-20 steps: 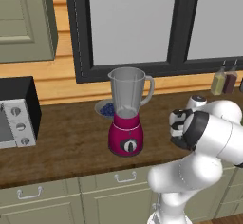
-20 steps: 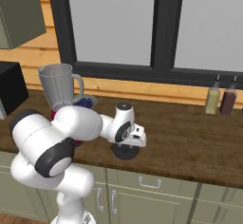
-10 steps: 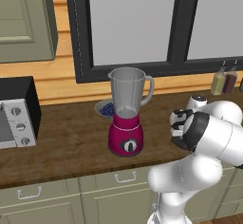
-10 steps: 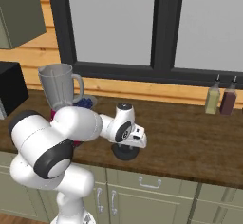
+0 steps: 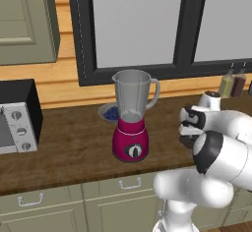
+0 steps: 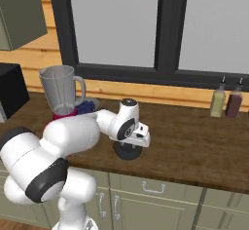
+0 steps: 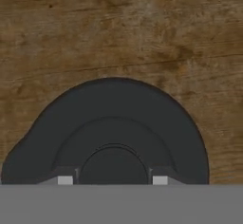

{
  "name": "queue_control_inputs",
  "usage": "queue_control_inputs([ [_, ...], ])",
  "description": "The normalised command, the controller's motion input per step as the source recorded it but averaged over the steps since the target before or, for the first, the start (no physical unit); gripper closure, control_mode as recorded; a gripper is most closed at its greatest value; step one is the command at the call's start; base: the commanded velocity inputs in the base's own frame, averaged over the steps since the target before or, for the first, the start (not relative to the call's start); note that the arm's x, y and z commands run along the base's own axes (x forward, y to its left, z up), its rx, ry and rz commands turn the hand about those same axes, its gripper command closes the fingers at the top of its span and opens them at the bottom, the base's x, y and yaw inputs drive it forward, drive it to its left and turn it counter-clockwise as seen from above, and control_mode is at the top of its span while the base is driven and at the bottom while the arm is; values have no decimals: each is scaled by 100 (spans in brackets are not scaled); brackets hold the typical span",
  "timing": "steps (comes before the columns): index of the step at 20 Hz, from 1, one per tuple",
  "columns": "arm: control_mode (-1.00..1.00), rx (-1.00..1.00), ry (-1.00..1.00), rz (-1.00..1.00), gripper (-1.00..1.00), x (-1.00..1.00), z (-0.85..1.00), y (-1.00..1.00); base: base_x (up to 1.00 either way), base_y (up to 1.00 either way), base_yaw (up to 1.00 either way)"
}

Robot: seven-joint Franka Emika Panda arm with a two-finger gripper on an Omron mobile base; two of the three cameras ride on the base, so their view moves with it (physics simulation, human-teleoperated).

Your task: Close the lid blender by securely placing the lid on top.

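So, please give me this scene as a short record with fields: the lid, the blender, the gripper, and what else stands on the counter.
lid: black disc, held just above the wooden counter, to the right of the blender
blender: clear jar on a magenta base, mouth open, no lid on it
gripper: shut on the lid, one fingertip at each side of its raised centre
other things: bowl with blue filling behind the blender; two bottles near the window

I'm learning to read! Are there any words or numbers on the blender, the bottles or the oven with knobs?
No readable words or numbers anywhere.
Blender: its dial knob shows a plain white mark, no writing.
Bottles: no labels to read.
Toaster oven: plain knobs, any marks too small to tell.
Lid: plain black.
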Motion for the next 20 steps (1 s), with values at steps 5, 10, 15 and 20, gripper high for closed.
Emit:
queue_control_inputs([
  [5, -100, 17, -3, 0, 100, -27, 100, 0, 0, 0, 0],
  [10, -100, 13, -2, -2, 100, -31, 100, 0, 0, 0, 0],
  [15, -100, 8, -7, -5, 100, -29, 100, 0, 0, 0, 0],
  [20, -100, 1, -16, -3, 100, -37, 100, 6, 0, 0, 0],
])
